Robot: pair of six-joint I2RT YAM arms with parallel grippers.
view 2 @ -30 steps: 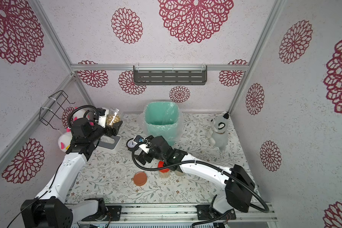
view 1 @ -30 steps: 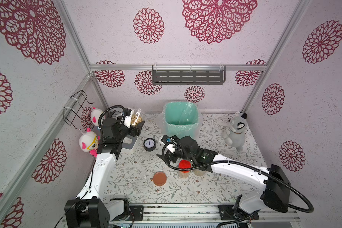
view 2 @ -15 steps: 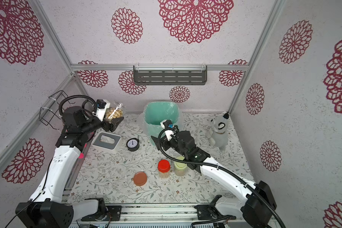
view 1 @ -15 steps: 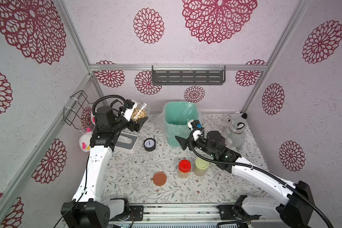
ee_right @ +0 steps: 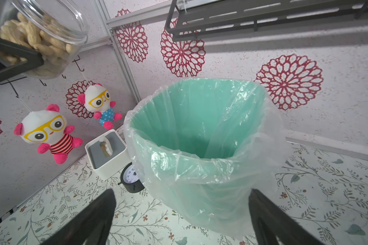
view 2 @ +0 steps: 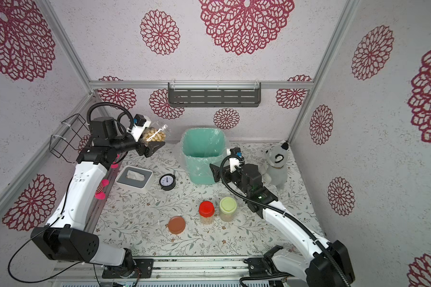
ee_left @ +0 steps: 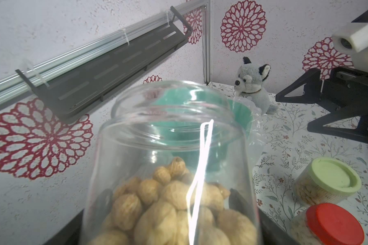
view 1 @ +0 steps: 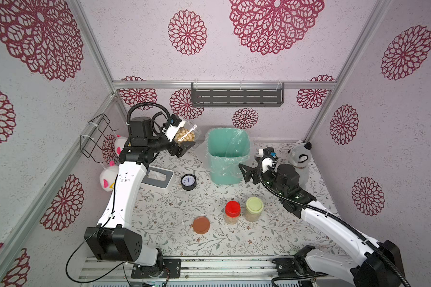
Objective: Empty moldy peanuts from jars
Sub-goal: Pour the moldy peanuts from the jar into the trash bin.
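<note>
My left gripper (view 1: 184, 139) is shut on an open clear jar (view 1: 187, 133) of tan peanuts (ee_left: 168, 203), held high and tilted, its mouth (ee_left: 172, 101) pointing at the teal bin (view 1: 228, 159) to its right. Two closed jars stand on the table in both top views: a red-lidded jar (view 1: 232, 212) and a pale green-lidded jar (view 1: 253, 209). A brown-orange lid (view 1: 201, 225) lies flat beside them. My right gripper (view 1: 243, 172) hangs open and empty by the bin's right side, facing the bin wall (ee_right: 200, 191).
A white tissue box (view 1: 157, 179) and a small black clock (view 1: 189, 182) sit left of the bin. A grey plush dog (view 1: 299, 159) stands at the back right. Plush toys (ee_right: 47, 131) and a wire basket (view 1: 97, 136) hang on the left wall, a dark shelf (view 1: 237, 98) on the back wall.
The left arm has raised the open jar and swung it toward the bin. The right arm has pulled back from the jars at the table's middle to the bin's right side.
</note>
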